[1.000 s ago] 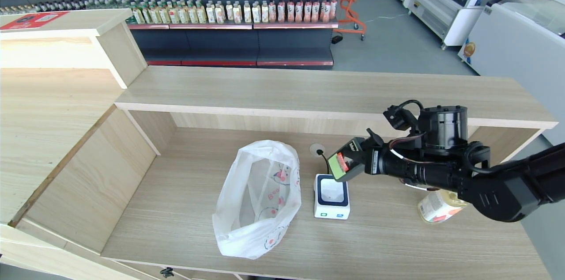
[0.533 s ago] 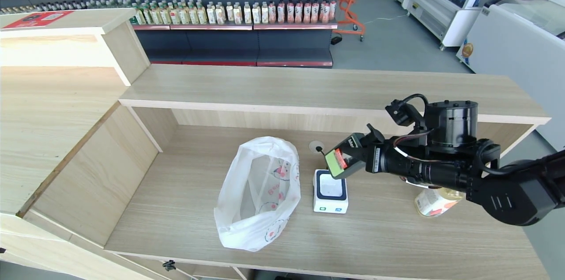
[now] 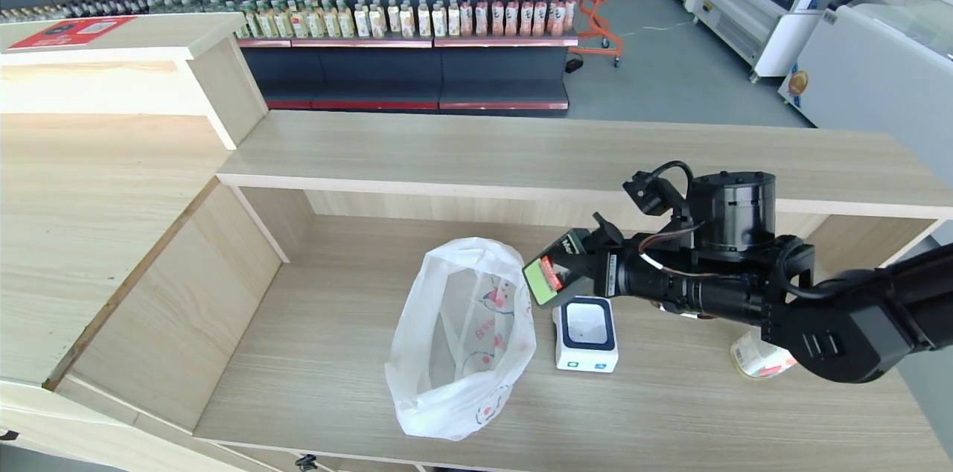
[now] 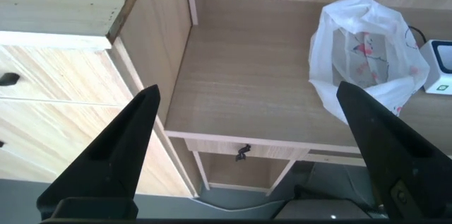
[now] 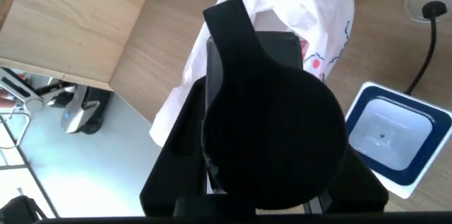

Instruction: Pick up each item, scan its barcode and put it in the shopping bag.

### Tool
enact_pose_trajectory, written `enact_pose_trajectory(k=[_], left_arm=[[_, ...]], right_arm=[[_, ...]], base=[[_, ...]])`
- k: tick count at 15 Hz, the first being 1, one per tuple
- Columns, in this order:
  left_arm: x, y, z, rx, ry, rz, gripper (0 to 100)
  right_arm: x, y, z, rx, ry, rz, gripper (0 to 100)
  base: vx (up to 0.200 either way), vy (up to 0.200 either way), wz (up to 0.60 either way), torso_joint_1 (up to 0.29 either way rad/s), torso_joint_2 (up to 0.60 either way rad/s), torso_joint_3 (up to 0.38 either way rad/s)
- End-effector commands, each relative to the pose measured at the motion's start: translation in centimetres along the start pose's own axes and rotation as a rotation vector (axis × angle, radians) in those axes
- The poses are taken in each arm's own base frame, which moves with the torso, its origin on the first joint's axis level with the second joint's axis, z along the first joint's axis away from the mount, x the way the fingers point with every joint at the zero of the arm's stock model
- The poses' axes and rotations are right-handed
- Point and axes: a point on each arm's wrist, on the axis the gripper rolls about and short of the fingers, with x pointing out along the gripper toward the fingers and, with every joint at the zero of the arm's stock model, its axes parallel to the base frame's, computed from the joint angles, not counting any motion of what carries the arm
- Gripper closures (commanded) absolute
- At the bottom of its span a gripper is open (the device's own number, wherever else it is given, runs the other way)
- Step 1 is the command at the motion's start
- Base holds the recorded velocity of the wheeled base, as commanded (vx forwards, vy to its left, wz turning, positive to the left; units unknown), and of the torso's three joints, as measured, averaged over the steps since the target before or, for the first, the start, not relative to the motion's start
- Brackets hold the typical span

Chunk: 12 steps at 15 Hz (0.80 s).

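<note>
Box hangs pinched in the right gripper over the scanner's far-left corner, the bag's open mouth just left and lower, while the left gripper, fingers spread, waits farther off.

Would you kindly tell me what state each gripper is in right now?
Left gripper: open, holding nothing.
Right gripper: closed on a small green box.

The bag lay on the worktop just left of the scanner, a bottle farther right. The box, in the right end effector, hung over the gap between bag and scanner.
</note>
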Motion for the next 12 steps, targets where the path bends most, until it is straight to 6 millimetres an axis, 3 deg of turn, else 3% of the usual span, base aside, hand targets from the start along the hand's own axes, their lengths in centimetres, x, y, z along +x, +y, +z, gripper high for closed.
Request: enact_pose_trajectory(k=[1,6,9,12], left_arm=[[0.0,0.0,0.0,0.0,-0.001,-0.001,0],[0.0,0.0,0.0,0.0,-0.001,-0.001,0],[0.0,0.0,0.0,0.0,-0.001,-0.001,0],[0.0,0.0,0.0,0.0,-0.001,-0.001,0]], right_arm=[[2.1,0.4,-0.7,-0.003,0.032,0.021,100],[6.0,1.4,-1.6,-0.057,0.101,0.019,100],[9.3,0.2,-3.8,-0.134,0.144,-0.032,100],[12.0,0.4,-5.8,-0.208,0.179,-0.009,100]], base=[[0.0,0.0,0.0,0.0,0.0,0.0],[0.0,0.0,0.0,0.0,0.0,0.0],[0.0,0.0,0.0,0.0,0.0,0.0],[0.0,0.0,0.0,0.0,0.0,0.0]])
